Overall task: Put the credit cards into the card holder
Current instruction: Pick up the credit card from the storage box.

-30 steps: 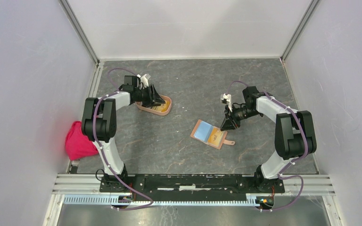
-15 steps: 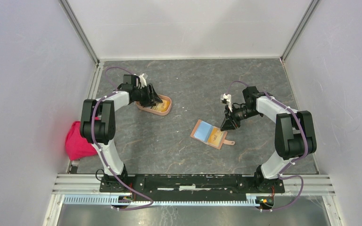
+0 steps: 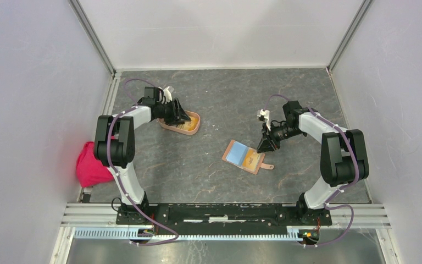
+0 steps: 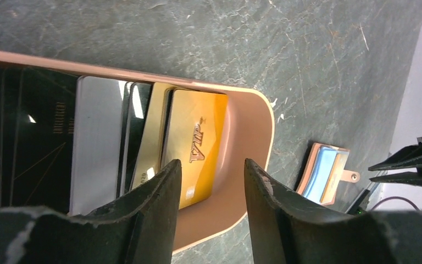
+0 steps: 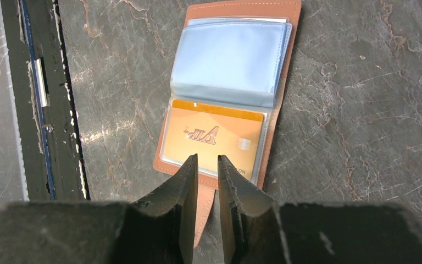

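Credit cards [image 4: 195, 148], thin plastic rectangles in black, pale grey-white and orange-gold, lie overlapped inside the salmon-pink shallow oval tray, which sits left of centre in the upper half of the overhead view. The left gripper [image 4: 211, 165] hangs just above the tray's rounded end, fingers apart with nothing between them.

Right of centre, a flat brown leather folding wallet [image 5: 228, 104] lies open on the dark marbled table [image 3: 225, 99]. One more orange card [image 5: 214, 140] shows under its clear pocket, below a pale blue flap. The right gripper [image 5: 206, 159] hovers at the wallet's lower edge by the snap tab, fingers a narrow slit apart and clamped on nothing.

The step in hand is probably picking a card from the tray to put into the wallet. It would go best if the fingers come in low and pinch the card's edge alone, then push it straight along the pocket. Which side the pocket opens on I cannot tell. The wallet looks light and may slide or lift with the card, so a slow push seems wise.
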Action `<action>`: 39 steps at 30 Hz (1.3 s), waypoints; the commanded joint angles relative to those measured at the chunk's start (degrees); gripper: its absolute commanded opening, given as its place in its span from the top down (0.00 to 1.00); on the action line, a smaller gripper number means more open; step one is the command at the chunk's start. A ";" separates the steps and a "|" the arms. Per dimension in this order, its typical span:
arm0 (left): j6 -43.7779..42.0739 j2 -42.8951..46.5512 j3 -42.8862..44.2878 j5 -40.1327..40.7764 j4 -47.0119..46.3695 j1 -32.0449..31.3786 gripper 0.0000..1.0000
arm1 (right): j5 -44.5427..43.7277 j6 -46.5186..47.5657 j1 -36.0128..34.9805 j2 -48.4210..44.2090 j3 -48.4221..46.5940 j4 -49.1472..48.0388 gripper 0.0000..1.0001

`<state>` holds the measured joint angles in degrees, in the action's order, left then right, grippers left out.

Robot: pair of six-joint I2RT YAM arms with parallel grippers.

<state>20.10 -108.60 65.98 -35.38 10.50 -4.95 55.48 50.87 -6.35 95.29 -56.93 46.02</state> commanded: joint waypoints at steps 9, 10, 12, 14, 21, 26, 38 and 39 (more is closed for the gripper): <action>1.89 0.59 -0.45 -5.54 -5.38 -0.50 0.48 | 1.47 1.58 0.16 -2.85 -1.37 0.45 0.75; 1.23 1.05 -0.27 -4.12 -4.24 -0.50 0.47 | 1.47 1.60 0.19 -2.95 -1.35 0.45 0.75; -0.62 1.48 0.92 1.43 -1.13 -0.50 0.45 | 1.47 1.60 0.19 -2.91 -1.34 0.42 0.75; -1.99 0.72 2.75 3.97 1.57 -0.50 0.44 | 1.56 1.59 0.14 -2.82 -1.42 0.46 0.75; -3.36 -0.88 3.98 6.36 4.45 -0.63 0.44 | 1.46 1.60 0.19 -2.60 -1.42 0.47 0.75; -4.16 -1.65 4.75 5.89 5.66 -1.16 0.44 | 1.48 1.55 0.13 -2.50 -1.43 0.47 0.75; -3.25 -3.05 5.12 -2.13 4.19 -2.26 0.50 | 1.56 1.60 0.16 -2.98 -1.38 0.55 0.75; -2.94 -2.83 4.98 -2.83 3.53 -2.26 0.50 | 1.56 1.60 0.16 -3.05 -1.42 0.56 0.75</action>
<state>18.13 -111.07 70.15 -33.19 15.14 -6.57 55.48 50.89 -6.35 94.06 -56.93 46.04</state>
